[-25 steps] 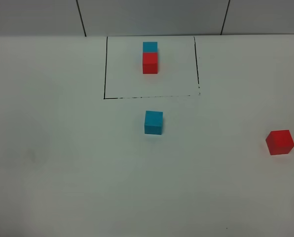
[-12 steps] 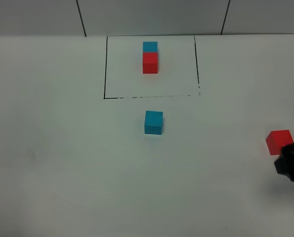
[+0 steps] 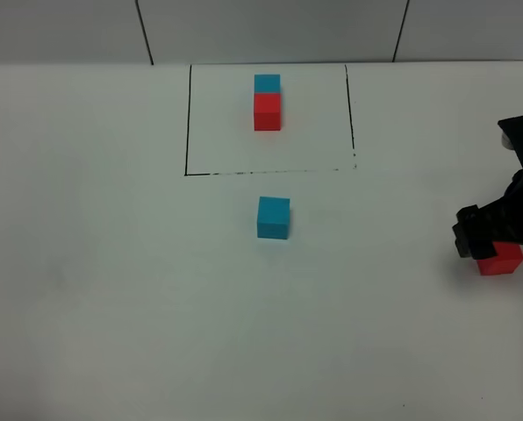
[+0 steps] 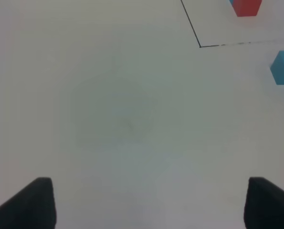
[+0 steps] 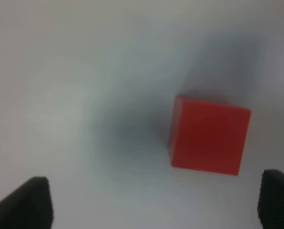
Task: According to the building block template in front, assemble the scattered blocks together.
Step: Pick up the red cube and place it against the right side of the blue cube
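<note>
A plain white table [image 3: 112, 333] fills nearly the whole exterior high view, matte and evenly lit. A faint greyish smudge [image 3: 58, 277] marks its left part, and a tiny dark speck [image 3: 403, 405] sits near its front edge. Behind the far edge rises a pale grey panelled wall [image 3: 270, 26], split by two thin dark seams, one on the left [image 3: 144, 31] and one on the right [image 3: 401, 31], both slightly tilted

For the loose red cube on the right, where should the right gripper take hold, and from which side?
Across two opposite side faces of the red cube, from straight above: it sits flat, alone on the table. The open right gripper hangs above, off-centre; centre it first, probably.
</note>
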Tool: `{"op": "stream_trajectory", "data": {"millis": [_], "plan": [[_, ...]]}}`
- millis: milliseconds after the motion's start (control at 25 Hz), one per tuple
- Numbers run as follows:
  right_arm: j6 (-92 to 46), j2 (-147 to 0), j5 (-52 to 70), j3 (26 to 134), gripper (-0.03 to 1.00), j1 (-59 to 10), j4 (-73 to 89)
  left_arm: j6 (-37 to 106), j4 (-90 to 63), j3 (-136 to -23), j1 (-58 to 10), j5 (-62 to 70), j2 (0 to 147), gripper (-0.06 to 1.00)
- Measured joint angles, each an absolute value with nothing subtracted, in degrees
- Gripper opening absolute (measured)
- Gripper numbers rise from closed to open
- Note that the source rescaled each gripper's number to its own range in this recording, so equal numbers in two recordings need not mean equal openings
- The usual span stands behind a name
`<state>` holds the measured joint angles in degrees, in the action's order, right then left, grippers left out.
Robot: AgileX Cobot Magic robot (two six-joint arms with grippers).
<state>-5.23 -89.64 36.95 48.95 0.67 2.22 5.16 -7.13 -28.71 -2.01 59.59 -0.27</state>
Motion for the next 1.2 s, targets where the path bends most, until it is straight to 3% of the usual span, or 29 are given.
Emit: {"op": "stream_trajectory", "data": {"millis": [360,880,960,1080,1200], "plan": [[-7.8,-95.5,34.7,49.0,0.74,5.4,2.9,5.2,-7.1,-28.7,-2.0,59.6,-0.3,0.87],[-6.0,-102.6,29.8,50.2,0.74,5.7,2.9,5.2,-7.2,-28.7,-2.0,59.6,-0.3,0.87],[-5.5,-103.4,29.6,50.2,0.68,5.7,2.9,5.2,-7.2,-28.7,-2.0,59.6,-0.3,0.87],[-5.3,-104.0,29.4,50.3,0.48,5.8,2.9,5.2,-7.3,-28.7,-2.0,59.6,-0.3,0.87],[-5.0,-104.0,29.4,50.3,0.11,5.9,2.9,5.2,-7.3,-28.7,-2.0,59.6,-0.3,0.87]]}}
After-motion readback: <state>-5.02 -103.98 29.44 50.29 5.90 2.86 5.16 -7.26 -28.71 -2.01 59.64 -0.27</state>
